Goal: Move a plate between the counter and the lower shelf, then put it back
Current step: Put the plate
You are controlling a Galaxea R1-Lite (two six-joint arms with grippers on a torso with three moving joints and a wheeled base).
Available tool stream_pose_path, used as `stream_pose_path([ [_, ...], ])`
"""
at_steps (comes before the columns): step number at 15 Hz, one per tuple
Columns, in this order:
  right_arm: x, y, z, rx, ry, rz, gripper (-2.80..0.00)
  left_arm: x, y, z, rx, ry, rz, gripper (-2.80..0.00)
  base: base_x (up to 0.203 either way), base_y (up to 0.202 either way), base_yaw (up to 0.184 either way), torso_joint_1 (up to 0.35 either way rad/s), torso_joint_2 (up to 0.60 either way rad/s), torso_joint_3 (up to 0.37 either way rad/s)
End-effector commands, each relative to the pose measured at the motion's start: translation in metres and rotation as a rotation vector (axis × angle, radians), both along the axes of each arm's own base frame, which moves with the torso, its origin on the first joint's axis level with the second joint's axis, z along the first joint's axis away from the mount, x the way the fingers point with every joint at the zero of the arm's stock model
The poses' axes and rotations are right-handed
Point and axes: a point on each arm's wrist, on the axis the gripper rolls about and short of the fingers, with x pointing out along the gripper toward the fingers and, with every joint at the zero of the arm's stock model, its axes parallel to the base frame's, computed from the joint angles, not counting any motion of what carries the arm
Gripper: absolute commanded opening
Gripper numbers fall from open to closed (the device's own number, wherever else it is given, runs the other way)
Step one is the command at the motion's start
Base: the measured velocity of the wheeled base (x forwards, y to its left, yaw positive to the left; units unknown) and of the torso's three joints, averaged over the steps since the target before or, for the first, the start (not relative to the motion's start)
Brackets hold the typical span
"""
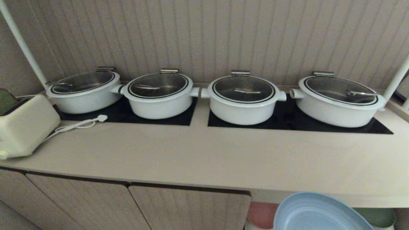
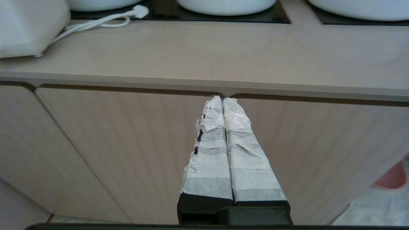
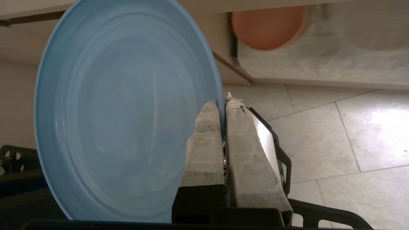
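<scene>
Jaws, right gripper (image 3: pixel 222 103): clamped on the plate (image 3: pixel 124 108) rim, below the bench (image 1: pixel 204 159) edge. We should lift level, clearing that edge.

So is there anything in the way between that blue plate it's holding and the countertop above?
Nothing visible: the right gripper pinches the round light-blue plate by its rim below the beige counter, whose front strip is bare; four white lidded pots stand further back.

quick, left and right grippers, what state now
left gripper: jaws shut, empty
right gripper: jaws shut on the rim of the round matte light-blue plate
</scene>
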Motion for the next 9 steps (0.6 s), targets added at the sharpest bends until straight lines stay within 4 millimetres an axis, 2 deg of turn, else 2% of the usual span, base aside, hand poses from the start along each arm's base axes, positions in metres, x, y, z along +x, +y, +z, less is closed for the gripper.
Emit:
stream_pose_path([
  [1, -0.0003, 0.0001, -0.0003, 0.002, 0.002, 0.001, -2.8, 0.0, 0.0, 0.0, 0.001, 0.0, 0.0, -2.8, 0.0, 0.093, -0.002, 0.0, 0.0, 0.005],
  [9, 0.0, 0.0001, 0.0, 0.002, 0.001, 0.001, -2.8, 0.0, 0.0, 0.0, -0.002, 0.0, 0.001, -2.8, 0.0, 0.0, 0.0, 0.0, 0.0, 0.0],
])
